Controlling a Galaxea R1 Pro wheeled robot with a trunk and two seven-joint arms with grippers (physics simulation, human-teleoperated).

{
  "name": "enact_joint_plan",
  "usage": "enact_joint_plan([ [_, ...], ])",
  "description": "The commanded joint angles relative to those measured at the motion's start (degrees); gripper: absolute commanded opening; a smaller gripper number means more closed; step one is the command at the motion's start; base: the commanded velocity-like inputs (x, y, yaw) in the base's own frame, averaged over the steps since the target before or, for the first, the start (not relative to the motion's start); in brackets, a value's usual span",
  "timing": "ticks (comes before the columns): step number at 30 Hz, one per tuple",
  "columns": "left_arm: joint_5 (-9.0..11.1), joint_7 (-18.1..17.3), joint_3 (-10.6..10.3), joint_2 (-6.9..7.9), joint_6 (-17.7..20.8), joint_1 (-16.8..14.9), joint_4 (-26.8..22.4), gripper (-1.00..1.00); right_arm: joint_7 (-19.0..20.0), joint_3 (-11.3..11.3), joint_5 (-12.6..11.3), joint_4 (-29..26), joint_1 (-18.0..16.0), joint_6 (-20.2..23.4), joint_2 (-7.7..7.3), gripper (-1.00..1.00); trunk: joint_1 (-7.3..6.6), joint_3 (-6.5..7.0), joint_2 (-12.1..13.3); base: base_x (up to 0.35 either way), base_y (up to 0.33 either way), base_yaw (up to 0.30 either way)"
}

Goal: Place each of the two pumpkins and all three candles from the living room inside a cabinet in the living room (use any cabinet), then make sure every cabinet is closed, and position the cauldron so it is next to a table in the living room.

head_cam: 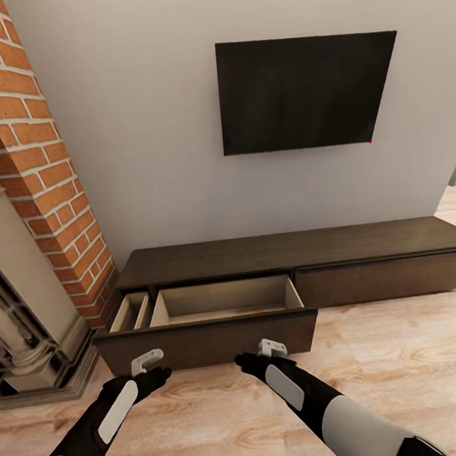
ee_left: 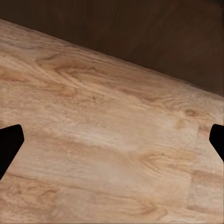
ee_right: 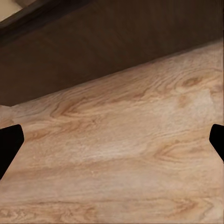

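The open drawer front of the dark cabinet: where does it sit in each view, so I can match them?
Head view: drawer front, lower centre, pulled out, with both grippers just before it.
Left wrist view: dark panel across the far edge, beyond the wood floor.
Right wrist view: dark panel across the far edge.
Shared landmark: the seam where floor and dark front meet.

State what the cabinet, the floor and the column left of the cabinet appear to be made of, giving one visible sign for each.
Cabinet: dark-brown wood or wood-look veneer, matte; faint grain shows along its top and fronts, and the open drawer is pale inside.
Floor: light wood planks or laminate, with grain swirls and knots.
Column: red brick, with pale mortar lines between staggered blocks.
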Motion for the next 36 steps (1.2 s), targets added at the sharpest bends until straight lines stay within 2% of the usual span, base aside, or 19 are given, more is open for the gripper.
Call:
enact_joint_plan([
  [1, -0.58, 0.58, -0.52, -0.36, -0.85, -0.04, -0.05, 1.00, -0.51, 0.38, -0.11, -0.01, -0.07, -0.19, -0.09, 1.00, 0.22, -0.24, -0.44, 0.000, 0.000, 0.000],
  [4, -4.48, 0.89, -0.79, -1.90, -4.09, -0.04, 0.14, 1.00, -0.83, 0.36, 2.80, 0.25, -0.06, -2.82, -0.24, 1.00, 0.88, -0.78, -1.65, 0.000, 0.000, 0.000],
  [5, -5.10, 0.96, -0.80, -2.10, -4.61, -0.02, 0.18, 1.00, -1.02, 0.34, 3.54, 0.33, -0.05, -3.55, -0.25, 1.00, 1.10, -0.96, -2.05, 0.000, 0.000, 0.000],
  [7, -7.20, 1.27, -0.85, -2.76, -6.74, 0.01, 0.83, 1.00, -3.45, 0.38, 7.87, 2.23, -0.05, -7.18, -0.23, 1.00, 1.54, -1.32, -2.85, 0.000, 0.000, 0.000],
  [9, -7.88, 1.36, -0.86, -2.95, -7.45, 0.02, 1.45, 1.00, -5.57, 0.40, 11.00, 3.90, -0.04, -8.72, -0.06, 1.00, 1.98, -1.68, -3.65, 0.000, 0.000, 0.000],
  [12, -8.35, 1.40, -0.87, -3.04, -8.18, 0.03, 2.41, 1.00, -6.69, 0.31, 13.35, 4.84, -0.06, -9.63, 0.03, 1.00, 2.64, -2.21, -4.86, 0.000, 0.000, 0.000],
  [15, -8.61, 1.42, -0.82, -3.02, -9.63, 0.02, 3.00, 1.00, -7.14, 0.31, 14.38, 5.19, -0.05, -9.70, 0.10, 1.00, 3.29, -2.75, -6.06, 0.000, 0.000, 0.000],
  [31, -8.71, 1.42, -0.79, -3.00, -11.86, 0.03, 3.21, 1.00, -7.37, 0.46, 15.27, 5.17, -0.06, -10.25, 0.21, 1.00, 6.81, -5.63, -12.48, 0.000, 0.000, 0.000],
  [32, -8.71, 1.42, -0.82, -3.00, -12.10, 0.02, 3.21, 1.00, -7.42, 0.50, 15.97, 5.05, -0.05, -10.56, 0.18, 1.00, 7.03, -5.81, -12.88, 0.000, 0.000, 0.000],
  [35, -8.71, 1.42, -0.92, -3.00, -12.81, 0.04, 3.21, 1.00, -7.81, 1.06, 22.05, 5.35, -0.04, -18.54, 0.10, 1.00, 7.69, -6.34, -14.08, 0.000, 0.000, 0.000],
  [36, -8.71, 1.36, -0.94, -3.00, -13.41, 0.04, 3.28, 1.00, -8.19, 1.12, 23.36, 5.67, -0.04, -20.73, 0.11, 1.00, 7.91, -6.52, -14.48, 0.000, 0.000, 0.000],
])
